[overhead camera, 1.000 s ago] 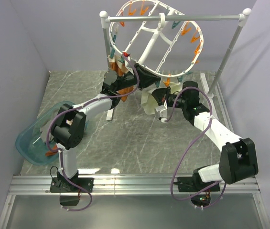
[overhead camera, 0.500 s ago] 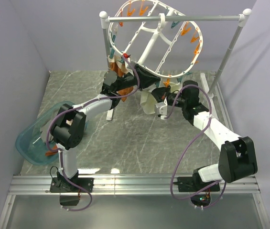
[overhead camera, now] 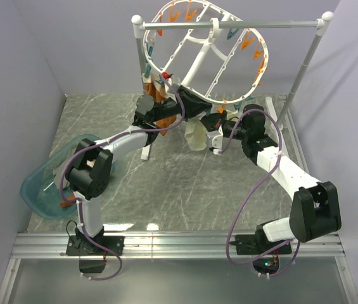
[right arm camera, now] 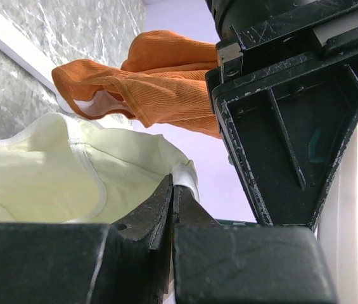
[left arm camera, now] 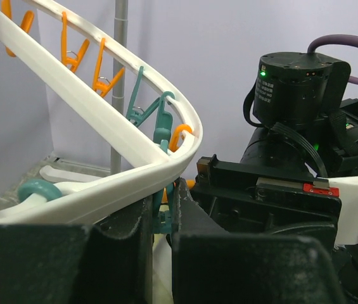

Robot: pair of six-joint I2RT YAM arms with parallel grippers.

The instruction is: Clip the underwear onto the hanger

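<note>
I am holding the underwear [right arm camera: 52,171] by its white waistband edge, with the right gripper [right arm camera: 172,190] pinched fully together on it. The cloth is hanging just under the low end of the hanger [left arm camera: 102,114]. The left gripper [left arm camera: 161,209] is sitting at that rim with its fingers nearly together. They seem to be squeezing the tail of a teal clip [left arm camera: 161,126], though the fingers are hiding the clip's mouth from me.

I am watching for two risks. The hold on the band is thin, so a tug could pull it free. The two wrists are also crowding each other, and a bump could swing the hanger and make the clip close on nothing.

The right wrist view is showing me the band and the orange garment [right arm camera: 159,88] behind it, which the left wrist view is missing entirely. The left wrist view is showing the clip at the rim. The top view is showing the cream cloth [overhead camera: 196,136] dangling between both arms.
</note>
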